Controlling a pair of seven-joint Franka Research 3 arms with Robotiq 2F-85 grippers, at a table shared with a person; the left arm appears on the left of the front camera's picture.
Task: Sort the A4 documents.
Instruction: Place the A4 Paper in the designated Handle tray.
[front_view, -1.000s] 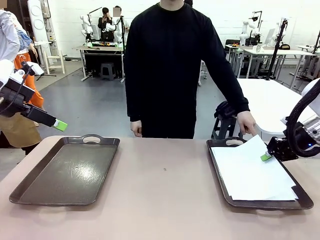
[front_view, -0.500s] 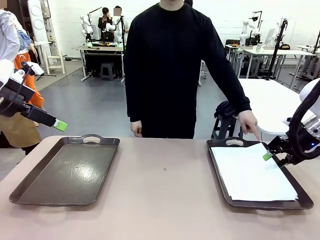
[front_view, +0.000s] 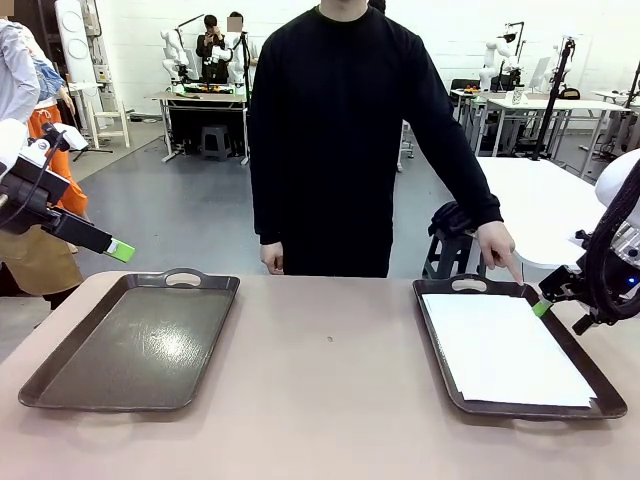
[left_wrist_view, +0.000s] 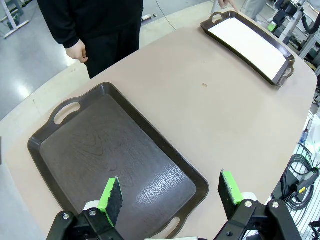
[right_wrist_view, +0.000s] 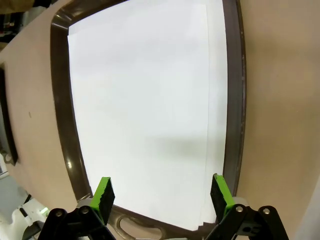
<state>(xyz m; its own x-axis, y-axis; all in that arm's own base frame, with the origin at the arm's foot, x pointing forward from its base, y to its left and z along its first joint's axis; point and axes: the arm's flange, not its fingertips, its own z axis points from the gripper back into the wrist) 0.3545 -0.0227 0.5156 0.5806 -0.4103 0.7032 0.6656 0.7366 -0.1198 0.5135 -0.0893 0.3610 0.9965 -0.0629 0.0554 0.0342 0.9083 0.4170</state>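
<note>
The A4 documents (front_view: 508, 350) lie as a flat white stack in the dark brown right tray (front_view: 435, 330). In the right wrist view the documents (right_wrist_view: 145, 100) spread out below my open right gripper (right_wrist_view: 161, 194), whose pads hold nothing. From the front, my right gripper (front_view: 545, 305) hovers over the tray's far right rim. A person's hand (front_view: 497, 243) points a finger down at that same far corner. My left gripper (front_view: 120, 250) hangs open above the far left of the left tray (front_view: 60, 375). That left gripper (left_wrist_view: 171, 195) also stands over the bare left tray (left_wrist_view: 150, 135) in its own wrist view.
A person in black stands at the table's far edge between the two trays. The tan tabletop (front_view: 330, 400) runs bare between the trays. The right tray (left_wrist_view: 289, 62) with its sheets sits far across the table in the left wrist view.
My right gripper has opened and let go of the top sheet's lifted corner. The sheet now lies flat on the stack. The gripper has drawn back to the right. The left arm is unchanged.
</note>
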